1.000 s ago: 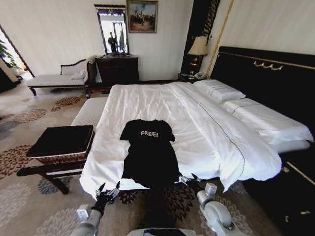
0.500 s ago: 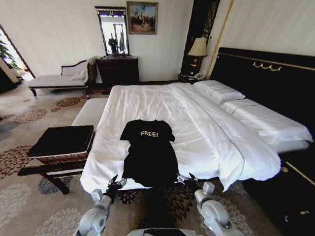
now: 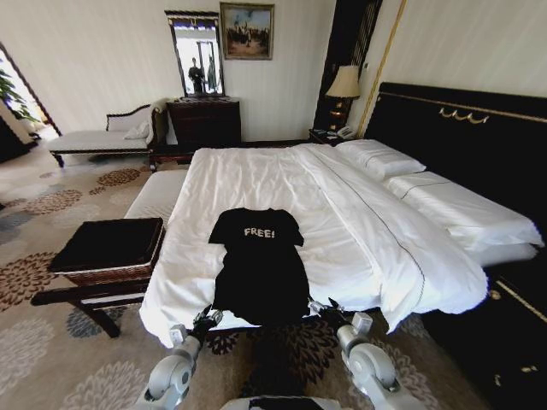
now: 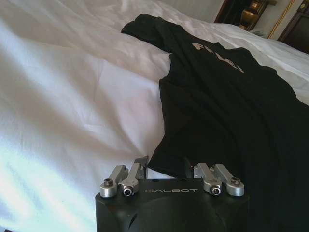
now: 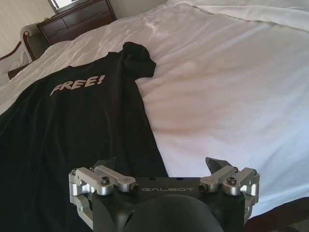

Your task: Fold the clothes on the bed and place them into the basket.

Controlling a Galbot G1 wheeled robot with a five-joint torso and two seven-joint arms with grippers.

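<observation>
T-shirt (image 3: 260,265) flat on bed (image 3: 342,213), hem at foot edge. Left gripper (image 3: 206,319), right gripper (image 3: 327,309) at hem corners, jaws spread, nothing held. Basket (image 3: 109,252) left of bed.

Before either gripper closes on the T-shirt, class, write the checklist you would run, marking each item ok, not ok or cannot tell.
1. T-shirt spread flat on the bed, lettering up: ok.
2. Left gripper at the hem's left corner, open: ok.
3. Right gripper at the hem's right corner, open: ok.
4. Fabric actually between either gripper's jaws: cannot tell.
5. Basket on its bench left of the bed, unobstructed: ok.
</observation>
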